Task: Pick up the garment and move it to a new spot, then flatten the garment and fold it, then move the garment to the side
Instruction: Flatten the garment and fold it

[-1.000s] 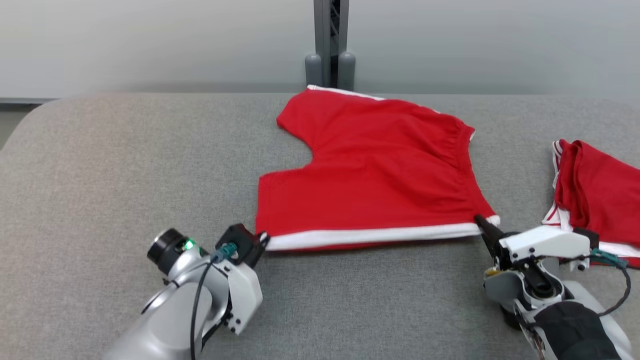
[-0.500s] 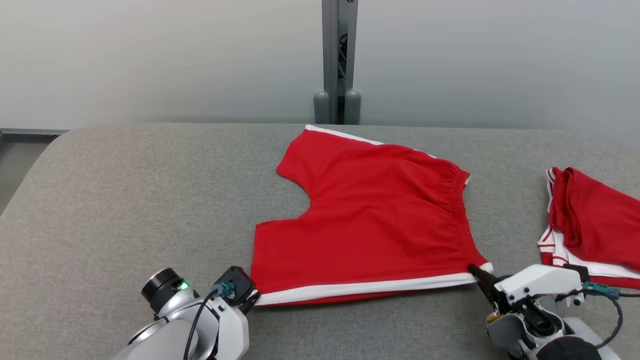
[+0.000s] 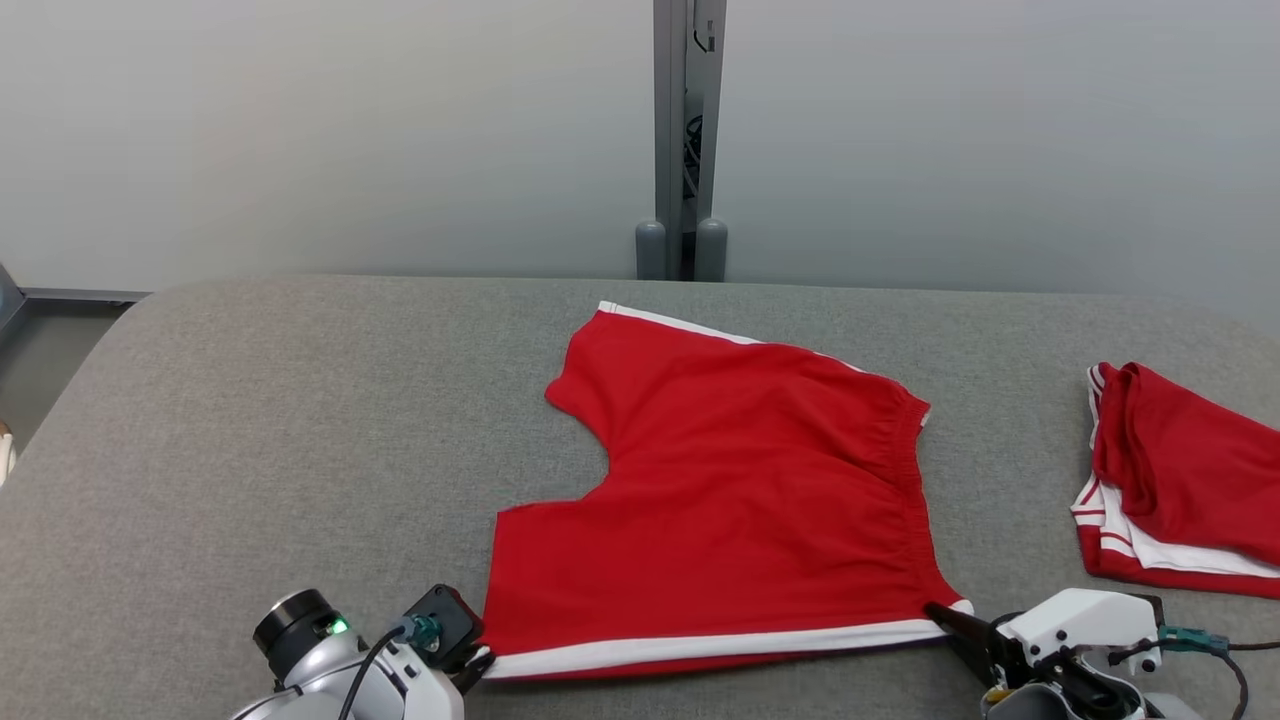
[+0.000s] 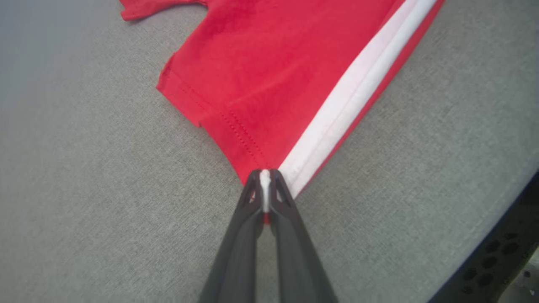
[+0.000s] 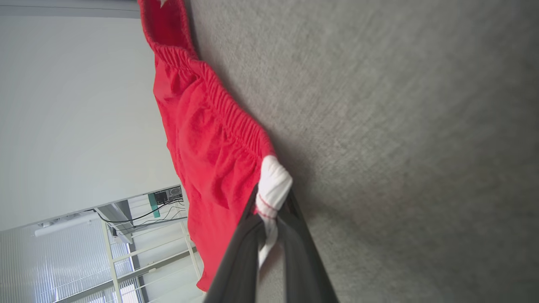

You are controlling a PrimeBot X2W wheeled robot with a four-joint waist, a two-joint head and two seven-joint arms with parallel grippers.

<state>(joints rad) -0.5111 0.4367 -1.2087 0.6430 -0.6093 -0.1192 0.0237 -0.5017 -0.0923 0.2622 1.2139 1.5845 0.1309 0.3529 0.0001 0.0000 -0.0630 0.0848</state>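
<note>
The garment (image 3: 740, 510) is a pair of red shorts with white side stripes, spread flat on the grey table (image 3: 250, 430). My left gripper (image 3: 478, 660) is shut on the near leg-hem corner; in the left wrist view the fingertips (image 4: 264, 185) pinch the white stripe end of the garment (image 4: 269, 80). My right gripper (image 3: 945, 618) is shut on the near waistband corner; in the right wrist view white cloth is bunched between its fingers (image 5: 269, 202) and the garment (image 5: 202, 143) stretches away along the elastic waistband.
A second red and white garment (image 3: 1170, 480) lies crumpled at the table's right edge. A grey post (image 3: 685, 140) stands behind the table against the pale wall. The table's left half is bare grey fabric. The table's near edge (image 4: 497, 210) runs close to my left gripper.
The camera has tilted up, so the table sits lower in the picture. Both grippers stay shut on the same corners, nearer the table's front edge, and the shorts look drawn slightly toward me.
</note>
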